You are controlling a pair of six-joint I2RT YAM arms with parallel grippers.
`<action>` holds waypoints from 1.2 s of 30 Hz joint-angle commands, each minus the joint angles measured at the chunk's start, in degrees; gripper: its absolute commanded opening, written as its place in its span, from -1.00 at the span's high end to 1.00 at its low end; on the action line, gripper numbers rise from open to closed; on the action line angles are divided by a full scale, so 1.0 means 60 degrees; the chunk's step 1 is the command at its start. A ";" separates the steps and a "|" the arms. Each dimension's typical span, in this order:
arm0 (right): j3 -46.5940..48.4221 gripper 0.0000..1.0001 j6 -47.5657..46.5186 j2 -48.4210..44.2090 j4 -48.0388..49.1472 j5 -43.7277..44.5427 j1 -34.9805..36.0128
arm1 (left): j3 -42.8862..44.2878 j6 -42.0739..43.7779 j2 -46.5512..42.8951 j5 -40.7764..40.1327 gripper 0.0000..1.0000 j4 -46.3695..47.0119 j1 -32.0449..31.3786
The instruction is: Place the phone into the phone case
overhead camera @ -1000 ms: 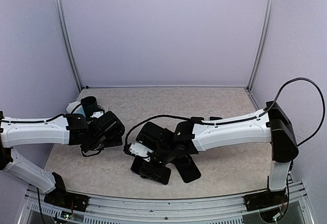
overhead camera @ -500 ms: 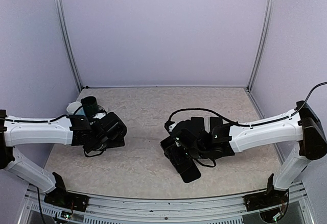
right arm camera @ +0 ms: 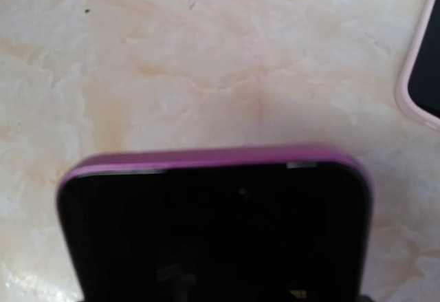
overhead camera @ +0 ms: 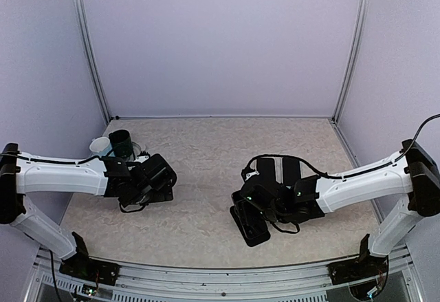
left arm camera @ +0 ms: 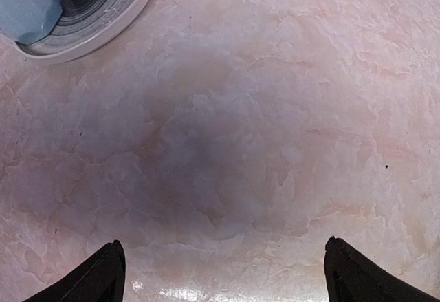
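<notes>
Marbled beige counter (overhead camera: 206, 144), top view: at far left a white plate (overhead camera: 140, 149) carries a dark cup (overhead camera: 122, 142) and a pale blue cup (overhead camera: 100, 146); the left gripper (overhead camera: 155, 188) sits just in front of the plate, over bare counter; right of centre, two dark flat slabs (overhead camera: 267, 170) lie side by side beyond the right gripper (overhead camera: 251, 209), with a black cable (overhead camera: 275, 157) arching above them; a third dark slab (overhead camera: 251, 230) shows under the right gripper toward the near edge, and whether it is held or lying flat cannot be told from here.

Left wrist view: the plate fills the top left corner, the pale blue cup and the dark cup standing in it; both black fingertips (left arm camera: 100, 274) stand spread wide over bare counter.

Right wrist view: the phone (right arm camera: 213, 233) fills the lower frame, close and blurred; black glass, purple rim, rounded corners; it hides the fingers of the right gripper, which clasps it above the counter; a corner of a pink-rimmed case (right arm camera: 421, 75) lies on the counter at the right edge, apart from the phone.
</notes>
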 commanded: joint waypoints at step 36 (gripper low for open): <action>-0.0334 0.50 0.0413 0.0707 -0.0019 -0.0637 0.0114 | 0.0003 0.0124 -0.0003 -0.0065 -0.98 0.0054 0.0043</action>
